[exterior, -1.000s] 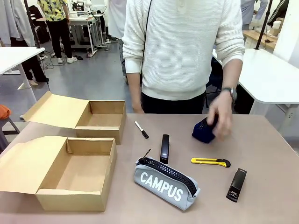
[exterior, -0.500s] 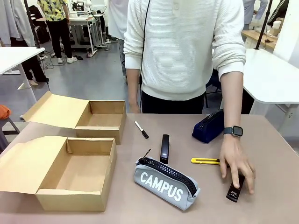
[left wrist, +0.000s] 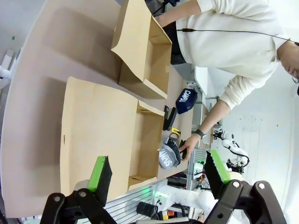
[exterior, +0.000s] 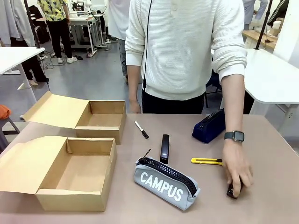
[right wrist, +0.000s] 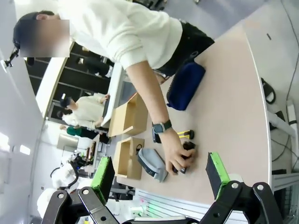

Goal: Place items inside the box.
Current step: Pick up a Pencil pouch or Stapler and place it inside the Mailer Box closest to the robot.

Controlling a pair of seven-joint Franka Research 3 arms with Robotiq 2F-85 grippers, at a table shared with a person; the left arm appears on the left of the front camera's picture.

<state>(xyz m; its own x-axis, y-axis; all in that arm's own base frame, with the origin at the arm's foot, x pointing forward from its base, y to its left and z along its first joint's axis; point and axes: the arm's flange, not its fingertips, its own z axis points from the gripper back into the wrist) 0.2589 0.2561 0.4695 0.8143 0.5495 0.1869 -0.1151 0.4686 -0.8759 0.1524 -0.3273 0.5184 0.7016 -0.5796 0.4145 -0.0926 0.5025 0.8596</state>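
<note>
From the front we see the person's hand [exterior: 237, 175] covering one black stapler [exterior: 230, 192] on the counter [exterior: 271, 149]. The grey CAMPUS case [exterior: 166, 182], second stapler [exterior: 165, 148], yellow knife [exterior: 205, 161], marker [exterior: 141, 129] and blue pouch [exterior: 209, 126] lie outside both open boxes [exterior: 79, 172]. Our wrist views add the left gripper [left wrist: 158, 169] and right gripper [right wrist: 159, 170], fingers spread wide, holding nothing.

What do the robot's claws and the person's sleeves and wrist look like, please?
The left claw and right claw are black linkages with bright green pads. The person wears a white ribbed sweater, sleeves ending near the elbow, and a dark wristwatch.
</note>
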